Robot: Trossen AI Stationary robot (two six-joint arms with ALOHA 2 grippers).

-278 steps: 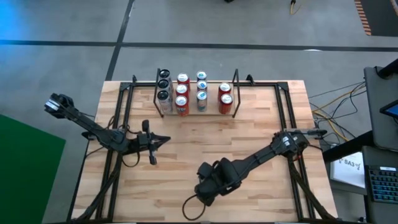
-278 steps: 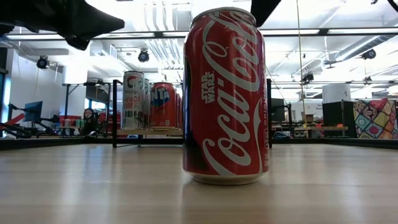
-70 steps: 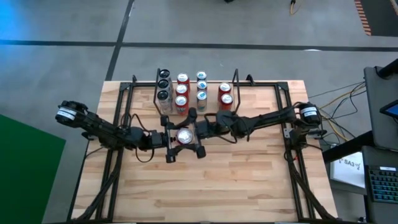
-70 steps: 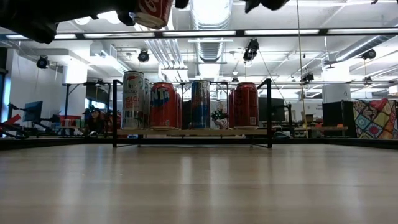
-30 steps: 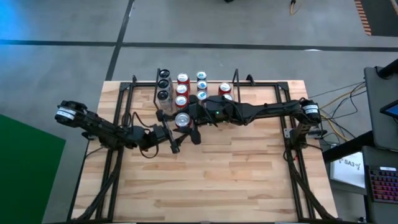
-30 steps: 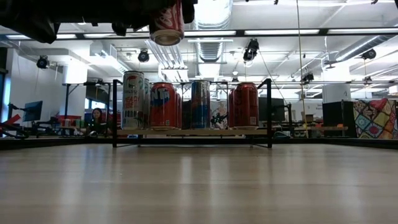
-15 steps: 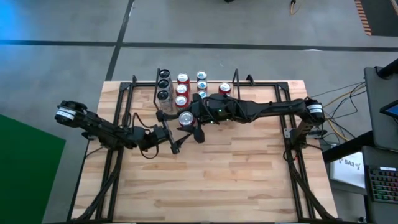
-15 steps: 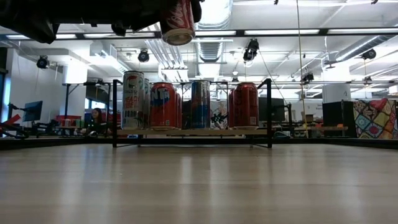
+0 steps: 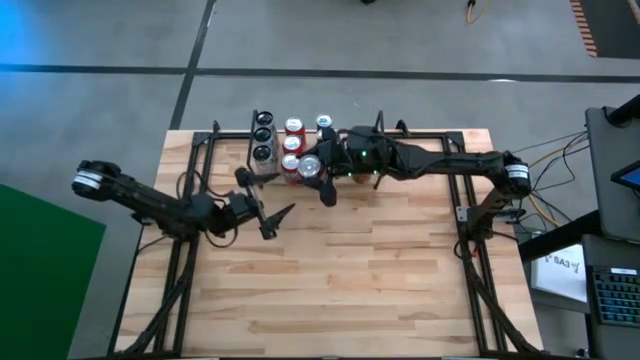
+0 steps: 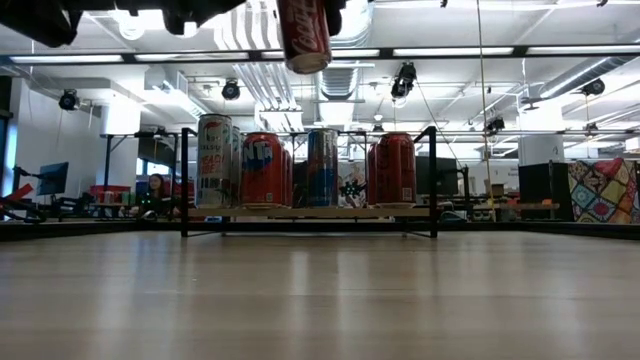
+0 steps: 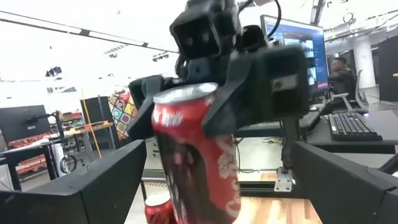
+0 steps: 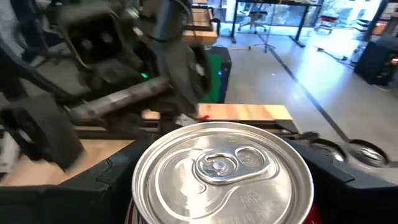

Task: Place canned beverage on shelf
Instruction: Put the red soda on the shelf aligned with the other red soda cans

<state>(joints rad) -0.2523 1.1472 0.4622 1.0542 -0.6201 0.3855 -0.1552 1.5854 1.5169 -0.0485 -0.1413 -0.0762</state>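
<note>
Red can (image 9: 310, 167), clamped in right pincer (image 9: 312, 170)

Light wooden worktop (image 9: 340, 280) on grey concrete floor (image 9: 120, 40); green mat (image 9: 40, 270) at one side. Beyond: fluorescent ceiling strips (image 10: 440, 52), desks, monitor (image 11: 298, 46), seated person (image 11: 339, 68).

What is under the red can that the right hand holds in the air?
Under the red can, the low view shows only air, with the shelf farther back. From above, the can covers what lies below.
</note>
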